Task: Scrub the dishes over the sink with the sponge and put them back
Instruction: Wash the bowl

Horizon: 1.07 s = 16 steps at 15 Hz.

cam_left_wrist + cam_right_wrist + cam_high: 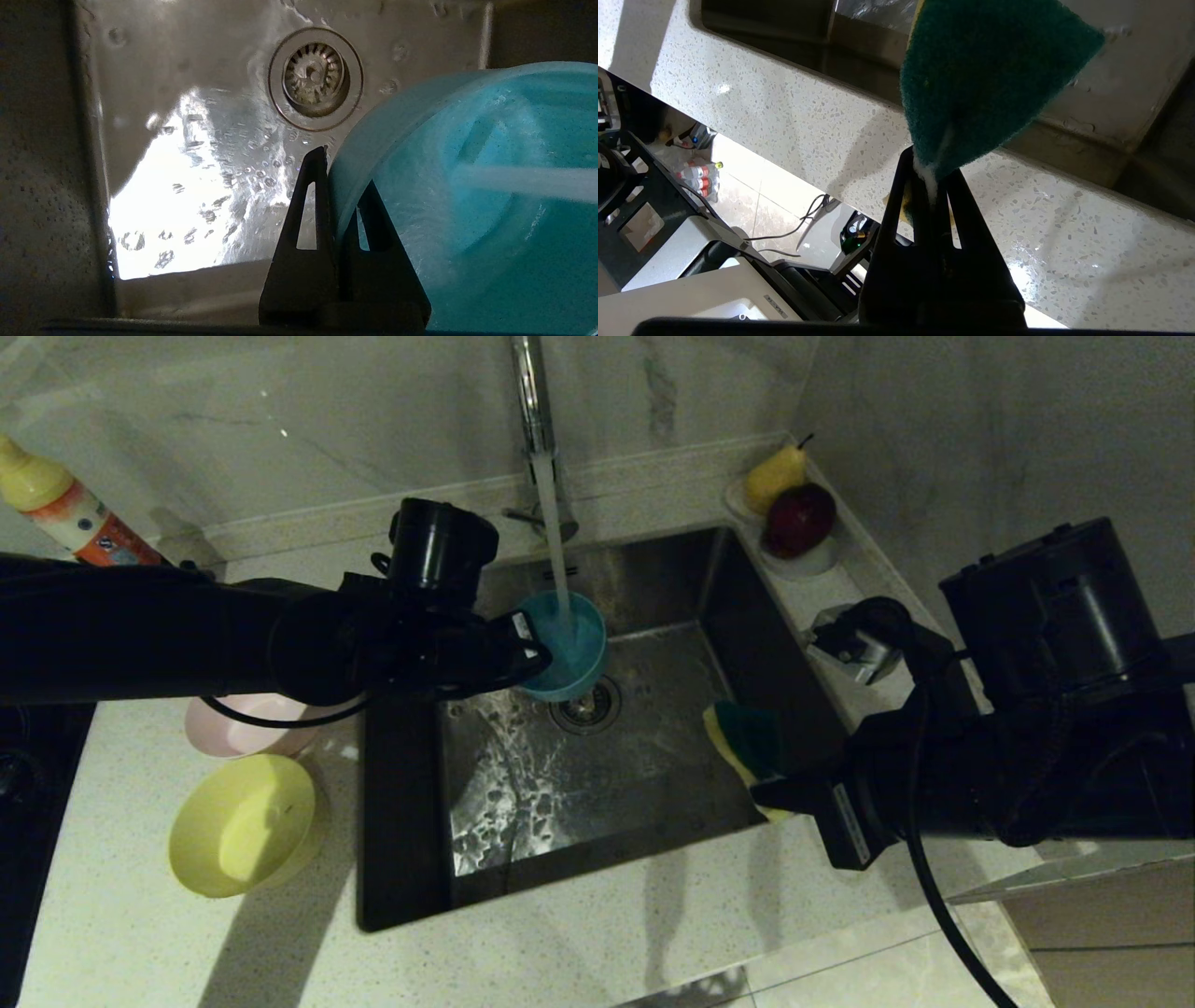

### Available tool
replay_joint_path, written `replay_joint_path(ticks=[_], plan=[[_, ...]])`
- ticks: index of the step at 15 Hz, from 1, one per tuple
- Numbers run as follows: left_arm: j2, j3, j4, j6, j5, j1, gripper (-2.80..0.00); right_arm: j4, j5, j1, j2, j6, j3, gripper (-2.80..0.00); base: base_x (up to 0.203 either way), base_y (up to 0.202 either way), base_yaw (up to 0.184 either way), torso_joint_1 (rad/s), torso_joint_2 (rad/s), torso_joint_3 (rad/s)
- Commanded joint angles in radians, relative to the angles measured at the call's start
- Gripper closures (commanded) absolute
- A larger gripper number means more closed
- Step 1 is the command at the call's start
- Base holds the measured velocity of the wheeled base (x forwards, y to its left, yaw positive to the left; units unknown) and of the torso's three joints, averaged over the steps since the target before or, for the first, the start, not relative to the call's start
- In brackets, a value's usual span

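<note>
Left gripper (pixel 523 649) is over the sink (pixel 672 588), its fingers (pixel 308 205) clamped on the rim of the light blue bowl (pixel 565 658), one finger outside the wall and one inside. The bowl is held tilted above the basin floor, just beside and above the drain strainer (pixel 586 707), with its opening turned toward the tap (pixel 534 401). A stream of water (pixel 555 546) runs from the tap into the bowl; the inside shows wet and streaked in the left wrist view. The sink floor is wet, with standing droplets and runs of water. Right gripper (pixel 775 793) is at the right front edge of the sink, pinched tight on one corner of the sponge (pixel 747 742); the sponge stands up from the fingers, dark green scouring face toward the wrist camera, yellow layer seen at its edge. Sponge and blue bowl are well apart. On the counter (pixel 560 952) left of the sink sit the yellow bowl (pixel 245 824) and, behind it, the pale pink bowl (pixel 245 726), partly hidden by the left arm. A bottle (pixel 65 509) stands at the far left. At the far right corner a white dish (pixel 803 560) holds a pear (pixel 775 476) and a red apple (pixel 800 518)
</note>
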Motion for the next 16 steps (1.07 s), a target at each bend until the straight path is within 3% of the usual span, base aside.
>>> replay_joint_path(ticks=[1,14,16], plan=[[0.008,-0.010,0.002,-0.004,0.022,-0.007,0.00,0.001,0.000,0.000,-0.005,0.001,0.000,0.00,0.000,0.000,0.000,0.000,0.00,0.000],[-0.010,-0.003,-0.003,-0.002,0.053,-0.006,0.00,0.001,0.000,-0.006,-0.009,0.001,0.020,0.00,0.000,0.000,0.000,0.000,0.00,0.000],[-0.022,0.008,-0.010,0.002,0.113,-0.004,0.00,0.001,0.003,-0.009,-0.013,0.001,0.029,0.00,0.000,0.000,0.000,0.000,0.00,0.000]])
